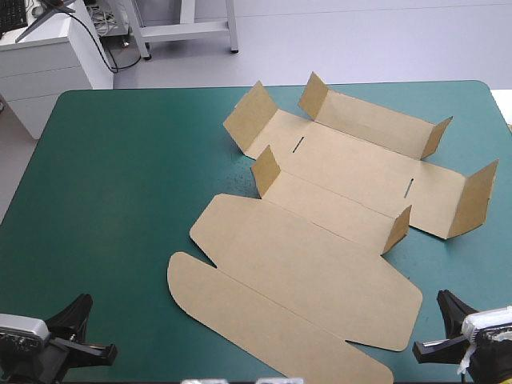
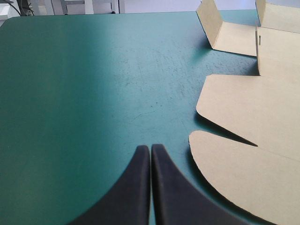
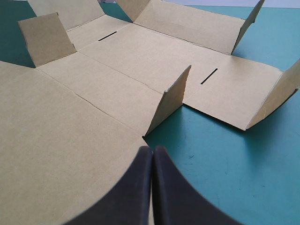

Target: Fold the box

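- My left gripper (image 2: 150,149) hangs pressed together and empty over the bare teal-green cover (image 2: 70,103), just beside the box (image 2: 253,108). I judge it parked, as no fold has begun.
- The box lies right of mid-table: a brown sheet, mostly flat, with its small end flaps (image 1: 266,170) raised and its lid (image 1: 304,272) flat, nearest me.
- My right gripper (image 3: 152,150) is pinched together too, holding nothing, at the lid's edge.
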{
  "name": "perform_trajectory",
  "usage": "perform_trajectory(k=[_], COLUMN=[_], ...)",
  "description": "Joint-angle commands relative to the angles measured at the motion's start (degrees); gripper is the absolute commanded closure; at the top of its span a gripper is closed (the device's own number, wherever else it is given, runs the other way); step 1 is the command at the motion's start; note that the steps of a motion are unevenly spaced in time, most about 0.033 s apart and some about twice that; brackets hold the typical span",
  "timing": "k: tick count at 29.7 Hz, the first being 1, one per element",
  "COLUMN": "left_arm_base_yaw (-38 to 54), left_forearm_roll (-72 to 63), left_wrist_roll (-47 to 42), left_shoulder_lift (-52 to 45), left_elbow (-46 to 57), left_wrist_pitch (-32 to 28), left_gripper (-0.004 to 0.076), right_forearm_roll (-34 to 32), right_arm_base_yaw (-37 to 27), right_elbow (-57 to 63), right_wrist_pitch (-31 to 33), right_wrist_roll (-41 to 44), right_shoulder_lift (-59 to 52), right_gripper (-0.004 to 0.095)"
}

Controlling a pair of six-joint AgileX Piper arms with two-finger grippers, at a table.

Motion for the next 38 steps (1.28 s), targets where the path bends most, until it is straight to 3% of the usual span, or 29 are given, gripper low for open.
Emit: perform_trajectory(k=[1,12,15,20,23,31,38], left_arm_base_yaw=[0.1,0.1,0.1,0.1,0.1,0.1,0.1], left_forearm_roll=[-0.4,-0.4,-0.4,-0.4,-0.4,-0.4,-0.4], left_wrist_roll=[0.1,0.1,0.1,0.1,0.1,0.1,0.1], left_shoulder_lift=[-0.2,-0.2,-0.2,-0.2,-0.2,-0.2,-0.2], left_elbow=[-1.4,-1.4,-1.4,-1.4,-1.4,-1.4,-1.4], left_wrist_pitch=[-4.4,-4.4,-4.4,-4.4,-4.4,-4.4,-4.4], left_gripper=[0.0732,0.0732,0.0732,0.0732,0.0732,0.0732,0.0732], right_forearm_roll=[0.1,0.1,0.1,0.1,0.1,-0.4,-4.2], right_arm_base_yaw=[0.1,0.1,0.1,0.1,0.1,0.1,0.1], right_elbow=[-1.7,-1.7,-1.7,-1.7,-1.7,-1.7,-4.2], right_wrist_pitch=[-3.7,-3.7,-3.7,-3.7,-3.7,-3.6,-3.7], right_wrist_roll=[-0.3,-0.4,-0.4,-0.4,-0.4,-0.1,11.8], right_shoulder_lift=[0.8,0.8,0.8,0.8,1.0,1.0,5.8], right_gripper=[0.0927,0.0889,0.0743,0.0264,0.0095,0.0074,0.0074])
